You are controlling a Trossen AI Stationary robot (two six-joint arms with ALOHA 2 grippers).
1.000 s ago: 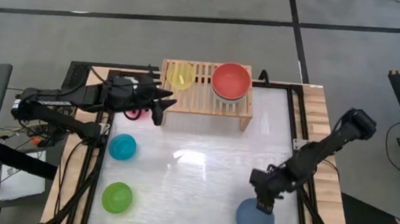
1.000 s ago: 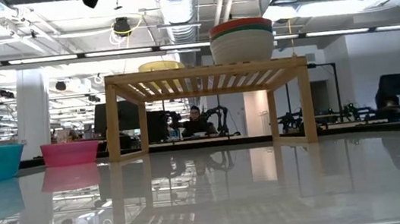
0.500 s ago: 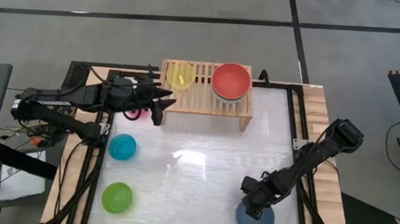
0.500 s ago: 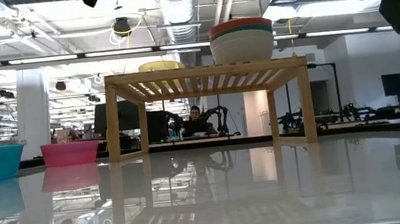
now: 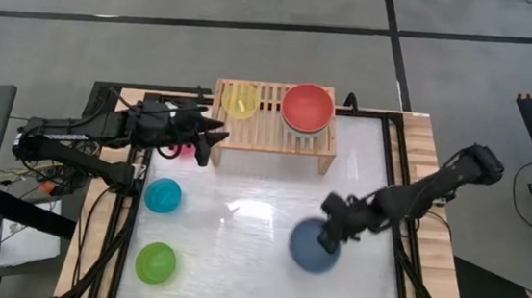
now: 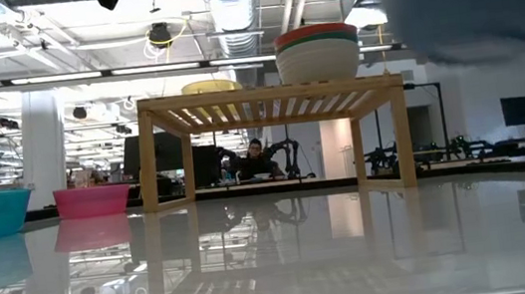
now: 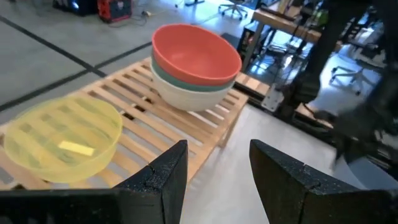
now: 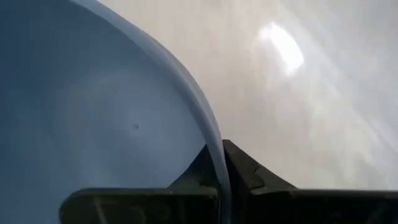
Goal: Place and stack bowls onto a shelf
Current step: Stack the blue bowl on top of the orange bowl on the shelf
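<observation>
Eight bowls in all by my count, seven of them visible from above: a blue bowl [image 5: 313, 247] lifted over the table [image 5: 260, 216] by the right gripper [image 5: 331, 234], a red bowl [image 5: 307, 105] topping a stack on the shelf [image 5: 273, 121], a yellow bowl [image 5: 241, 101] alone on the slats, a cyan bowl [image 5: 162, 196] and a lime green bowl [image 5: 156, 263] on the table's left side, a sliver of pink bowl [image 5: 181, 149] under the left gripper [image 5: 211, 137], which waits just beside the shelf's left end. Low view: the stack shows three layers, red over teal over a cream-white bowl [image 6: 317, 63], and the blue bowl hangs close as a blur at upper right. Left wrist view: that gripper's two fingers [image 7: 163, 180] are spread apart with nothing between them, aimed at the shelf. Right wrist view: the fingers [image 8: 239, 168] pinch the blue bowl's thin rim, one inside, one outside. Risk from here: an edge-only grip on a large bowl could let it swing or slip in transit, or it could land off-centre, clip the red rim and knock the three-high stack over.
</observation>
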